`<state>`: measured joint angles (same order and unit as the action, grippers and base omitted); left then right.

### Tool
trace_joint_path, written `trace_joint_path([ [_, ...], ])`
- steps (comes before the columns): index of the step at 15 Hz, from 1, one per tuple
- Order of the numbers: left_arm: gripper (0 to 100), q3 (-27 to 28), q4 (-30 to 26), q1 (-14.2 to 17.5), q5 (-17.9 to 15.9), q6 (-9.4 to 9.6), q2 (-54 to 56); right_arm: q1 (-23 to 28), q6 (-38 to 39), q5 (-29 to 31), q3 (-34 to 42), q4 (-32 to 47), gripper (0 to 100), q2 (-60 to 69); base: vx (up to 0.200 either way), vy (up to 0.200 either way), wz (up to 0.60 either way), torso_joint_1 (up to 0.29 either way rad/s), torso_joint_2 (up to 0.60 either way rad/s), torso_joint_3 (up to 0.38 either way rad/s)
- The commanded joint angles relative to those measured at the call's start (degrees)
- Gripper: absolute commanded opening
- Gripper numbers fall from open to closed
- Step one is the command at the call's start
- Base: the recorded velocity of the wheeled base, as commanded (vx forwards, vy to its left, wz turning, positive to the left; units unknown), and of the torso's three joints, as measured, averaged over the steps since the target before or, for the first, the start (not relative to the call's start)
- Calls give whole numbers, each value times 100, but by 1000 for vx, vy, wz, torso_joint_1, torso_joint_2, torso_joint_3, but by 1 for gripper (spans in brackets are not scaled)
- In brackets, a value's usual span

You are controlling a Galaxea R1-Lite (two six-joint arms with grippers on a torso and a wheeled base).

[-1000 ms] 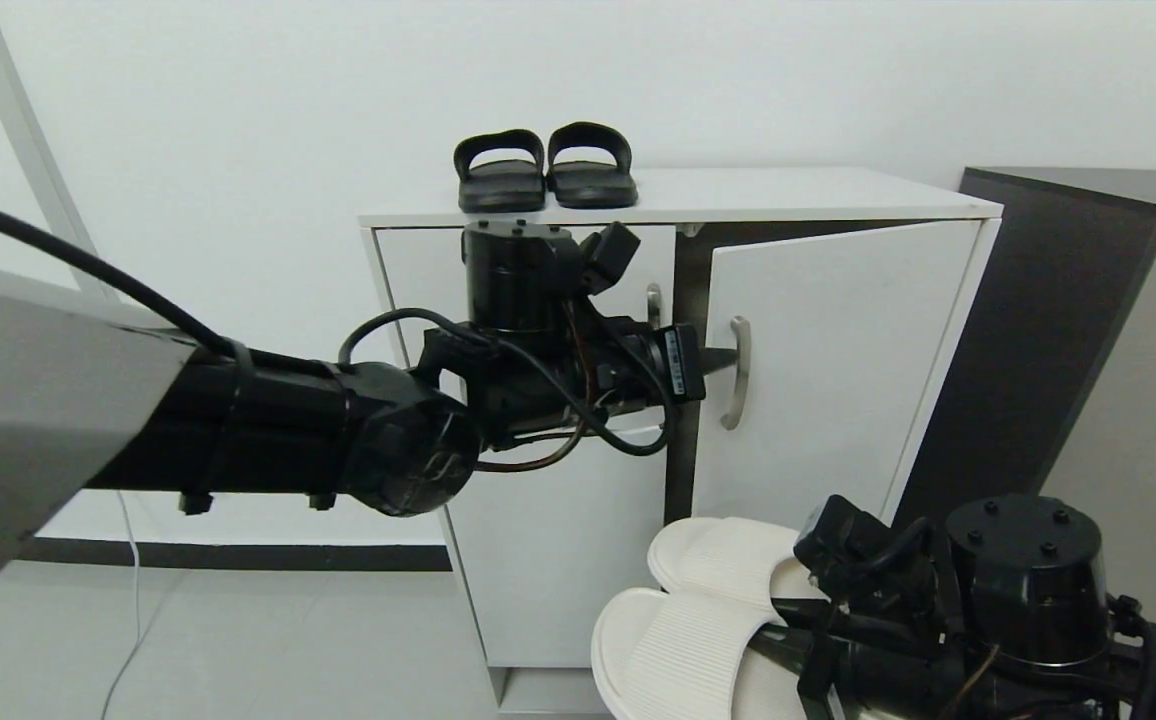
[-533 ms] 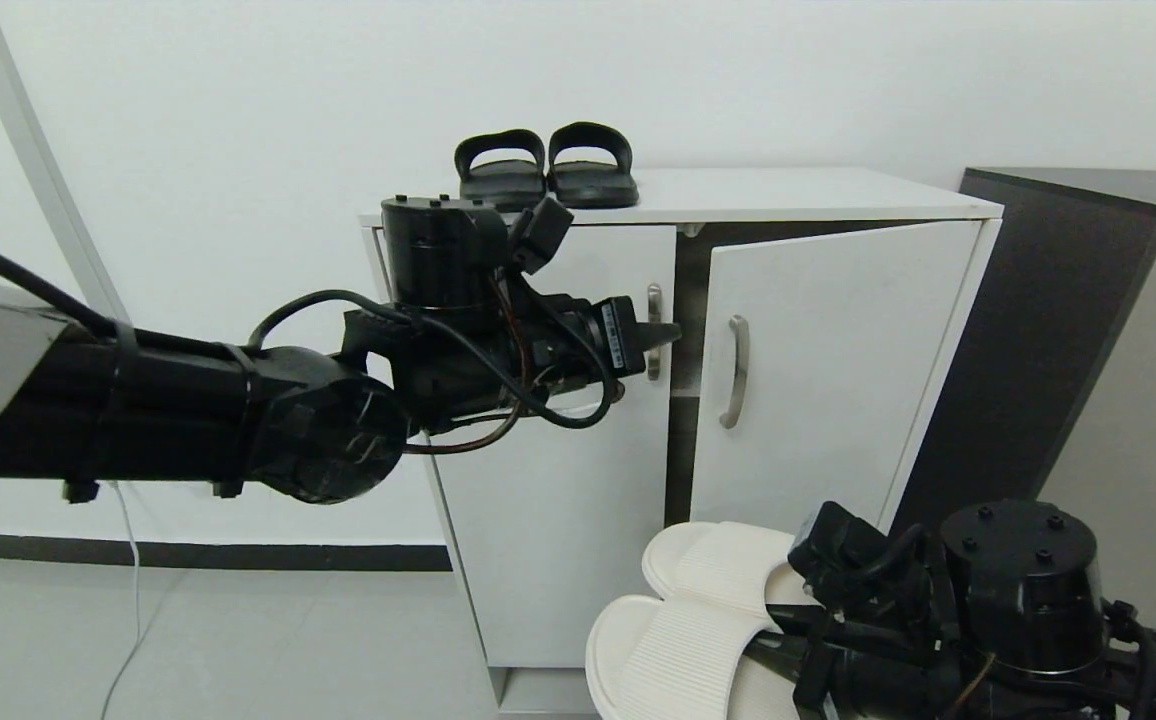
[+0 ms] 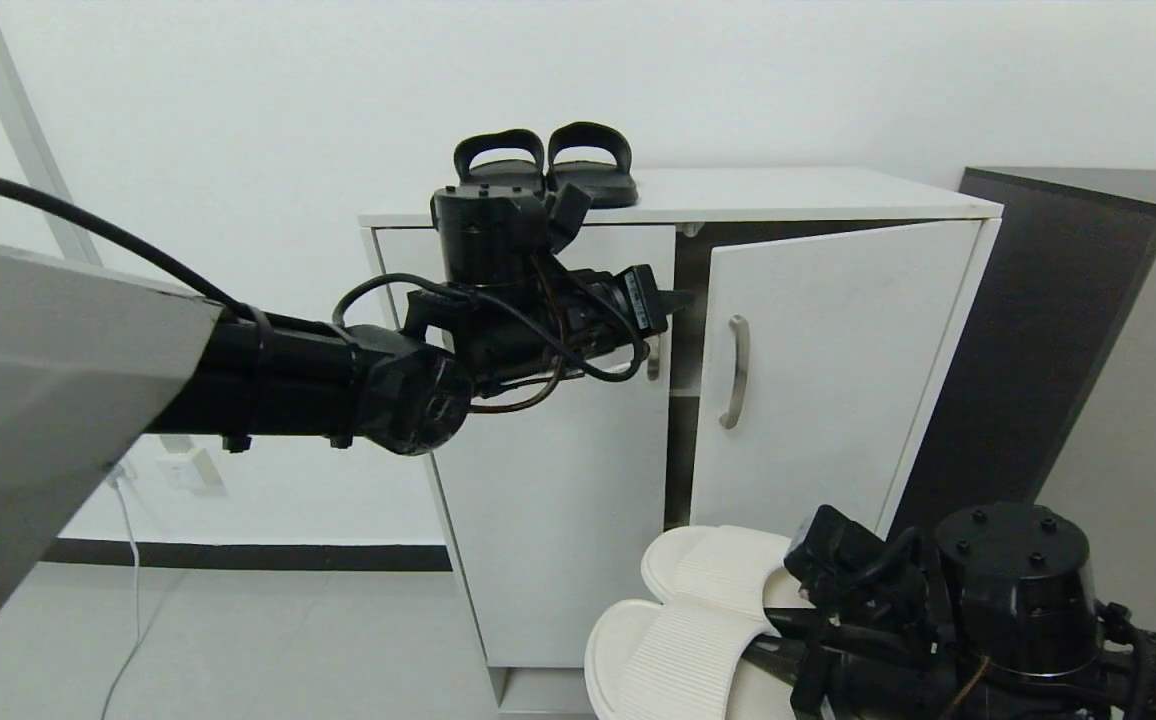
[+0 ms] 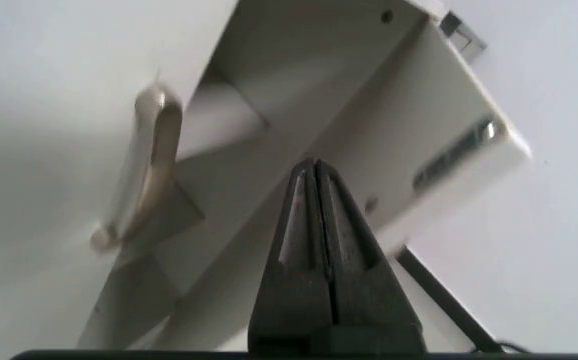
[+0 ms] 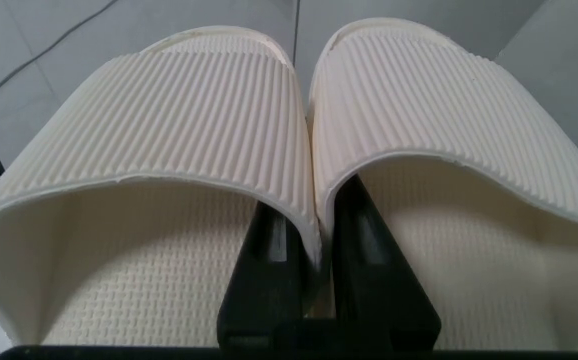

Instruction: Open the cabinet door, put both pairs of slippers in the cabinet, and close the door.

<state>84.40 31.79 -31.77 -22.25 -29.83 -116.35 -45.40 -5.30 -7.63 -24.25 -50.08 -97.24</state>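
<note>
A white cabinet (image 3: 788, 192) stands ahead. Its right door (image 3: 838, 350) is ajar, showing a dark gap, and its left door (image 3: 548, 500) is shut. A pair of black slippers (image 3: 543, 165) rests on the cabinet top. My left gripper (image 3: 683, 297) is shut and empty, its tip at the upper part of the gap, above the left door's handle (image 3: 654, 360). The left wrist view has the left gripper (image 4: 316, 180) before the open door edge, with that handle (image 4: 147, 160) beside it. My right gripper (image 5: 319, 255) is low in front of the cabinet, shut on the white slippers (image 3: 698, 610) (image 5: 169, 130).
A dark grey cabinet (image 3: 1088, 350) stands close against the white one's right side. The right door's handle (image 3: 736, 372) faces me. Open floor (image 3: 238, 640) lies to the lower left, with a wall socket (image 3: 188, 468) and a hanging cable.
My left gripper left the right door's handle, swung left to the left door's handle, then rose to the upper part of the gap. The right arm with the white slippers barely shifted.
</note>
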Motion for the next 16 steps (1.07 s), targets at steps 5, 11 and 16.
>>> trace_joint_path([
  [5,0,613,-6,-93,28,-14,-582,-31,-6,7,-1,-2,0,-23,0,0,0,0,0,0],
  [11,0,-652,600,-664,256,-14,95,-66,-6,16,17,-11,0,-40,-167,0,0,0,2,4],
  [16,0,-1364,1013,-972,256,-5,508,-127,-6,34,17,-11,0,-40,-200,0,0,0,0,4],
])
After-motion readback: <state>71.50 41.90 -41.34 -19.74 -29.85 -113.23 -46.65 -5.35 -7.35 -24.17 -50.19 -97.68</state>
